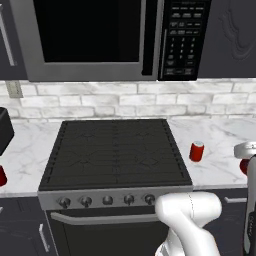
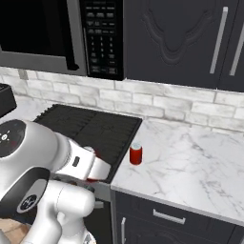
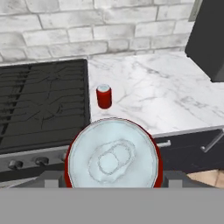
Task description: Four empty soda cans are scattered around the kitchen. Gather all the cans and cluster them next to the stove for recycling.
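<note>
My gripper [image 3: 113, 180] is shut on a red soda can [image 3: 113, 157], whose silver top faces the hand camera. I hold it in the air in front of the counter, right of the stove [image 1: 115, 150]. In the left base view the held can [image 1: 244, 166] peeks out at the right edge. A second soda can [image 1: 197, 151] [image 2: 136, 154] [image 3: 104, 96] stands upright on the marble counter, just right of the stove [image 3: 43, 100]. A third can [image 1: 1, 176] shows at the left edge, on the counter left of the stove.
A microwave [image 1: 100, 37] hangs above the stove. A black toaster [image 1: 4, 131] sits on the left counter. The marble counter [image 2: 190, 162] stretches right of the standing can, with dark cabinets [image 2: 190, 38] above and a brick wall [image 3: 87, 26] behind.
</note>
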Available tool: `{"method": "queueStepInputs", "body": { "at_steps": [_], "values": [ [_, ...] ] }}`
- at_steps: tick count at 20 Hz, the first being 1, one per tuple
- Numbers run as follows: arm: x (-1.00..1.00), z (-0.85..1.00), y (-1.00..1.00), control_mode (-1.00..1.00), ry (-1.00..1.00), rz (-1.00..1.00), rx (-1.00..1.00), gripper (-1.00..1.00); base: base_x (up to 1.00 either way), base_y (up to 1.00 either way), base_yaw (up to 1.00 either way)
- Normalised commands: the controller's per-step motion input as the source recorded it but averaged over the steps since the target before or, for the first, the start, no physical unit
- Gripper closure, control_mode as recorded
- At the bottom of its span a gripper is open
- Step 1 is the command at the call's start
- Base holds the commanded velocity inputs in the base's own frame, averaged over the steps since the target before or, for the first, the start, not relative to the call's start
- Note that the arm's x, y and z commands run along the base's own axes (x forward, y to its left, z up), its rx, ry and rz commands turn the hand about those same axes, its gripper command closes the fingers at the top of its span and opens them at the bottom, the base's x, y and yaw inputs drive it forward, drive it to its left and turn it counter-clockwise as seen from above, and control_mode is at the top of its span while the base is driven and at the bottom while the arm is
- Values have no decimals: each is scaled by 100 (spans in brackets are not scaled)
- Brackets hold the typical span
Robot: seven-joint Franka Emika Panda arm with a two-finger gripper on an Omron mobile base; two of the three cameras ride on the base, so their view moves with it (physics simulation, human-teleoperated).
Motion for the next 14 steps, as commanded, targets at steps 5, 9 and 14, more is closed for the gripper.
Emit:
{"method": "queueStepInputs", "body": {
  "at_steps": [5,9,14],
  "values": [
    [32,-18,-19,-100,0,6,4,100,0,0,0],
    [18,-23,-5,-100,3,2,0,100,0,0,0],
    [22,-18,0,-100,2,0,0,100,0,0,0]
  ]
}}
